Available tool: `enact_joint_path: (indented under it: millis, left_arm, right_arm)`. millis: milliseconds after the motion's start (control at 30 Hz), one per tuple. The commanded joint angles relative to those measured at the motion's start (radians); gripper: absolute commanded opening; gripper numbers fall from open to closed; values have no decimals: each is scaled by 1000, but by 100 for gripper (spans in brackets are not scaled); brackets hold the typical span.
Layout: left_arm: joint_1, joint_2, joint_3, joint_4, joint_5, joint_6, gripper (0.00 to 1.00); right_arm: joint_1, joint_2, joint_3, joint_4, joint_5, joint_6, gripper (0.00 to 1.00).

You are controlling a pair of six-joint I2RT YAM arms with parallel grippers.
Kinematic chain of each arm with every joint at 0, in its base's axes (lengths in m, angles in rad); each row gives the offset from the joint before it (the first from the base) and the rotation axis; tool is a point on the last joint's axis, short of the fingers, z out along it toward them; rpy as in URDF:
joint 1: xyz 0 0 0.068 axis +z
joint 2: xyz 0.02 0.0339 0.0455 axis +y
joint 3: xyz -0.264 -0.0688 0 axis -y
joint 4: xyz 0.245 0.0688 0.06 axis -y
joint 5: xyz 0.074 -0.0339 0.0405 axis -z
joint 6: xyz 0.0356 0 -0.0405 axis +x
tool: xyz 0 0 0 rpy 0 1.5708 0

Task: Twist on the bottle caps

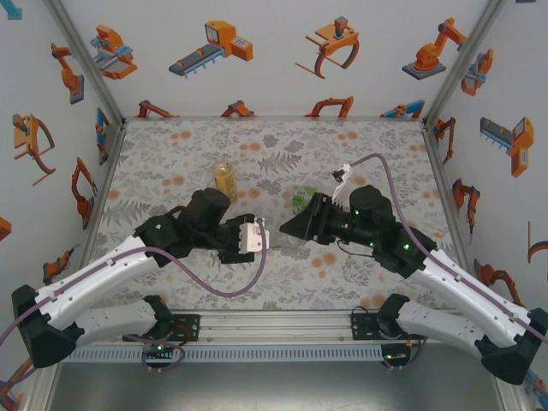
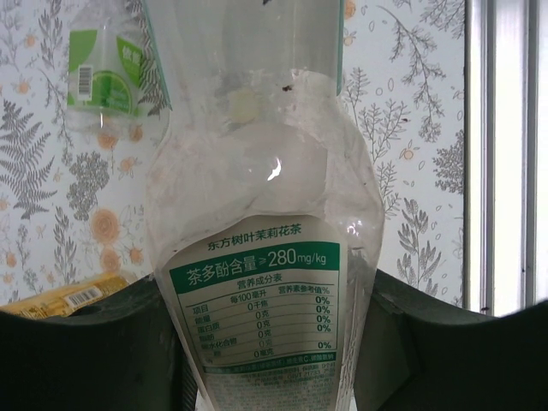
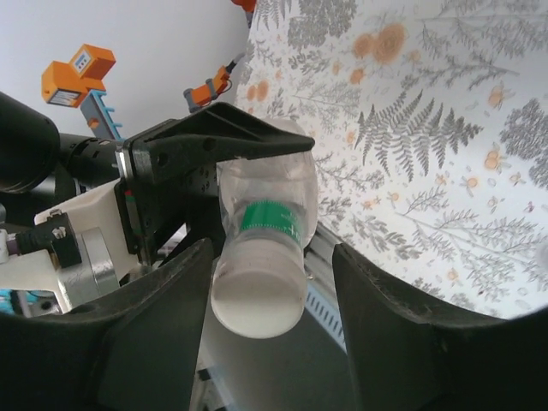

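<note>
The left pincer is clamped on a clear plastic bottle with a green-and-white printed label, its 2 dark fingers pressing the bottle's sides low in the left wrist view. In the right wrist view the same bottle juts out from between those black fingers, carrying a green band near its neck, and its end points toward the right wrist camera. A white round plastic cap sits on that end of the bottle. The right pincer stands open around the cap: 1 finger lies just beside it, possibly touching, and the other stands apart with a visible gap. From above, the 2 pincers meet nose to nose over the near middle of the floral-patterned tabletop, the right pincer facing the left one. Farther back on the tabletop a yellow-tinted bottle lies on its side behind the left arm, and a green-labelled bottle sits just behind the right pincer. The left wrist view also catches that green-labelled bottle at upper left and a yellow label at lower left.
</note>
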Motion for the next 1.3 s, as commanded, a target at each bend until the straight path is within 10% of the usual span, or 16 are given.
enact_joint_path:
  millis: [0,333,667,1267]
  left_arm:
    - [-5,-11,5,29,48,17,0]
    - [-6,-10,8,22,56,16,0]
    - [-10,-8,7,19,56,19,0]
    - [-11,-8,5,20,53,17,0]
  right_arm:
    - [-4,-21,54,-10,29,-169,57]
    - [-4,-118,57,61,39,-659,57]
    - [-3,-173,39,-1,-340,-1202,59]
    - [-2,-84,-35,47,-411,-1334,62]
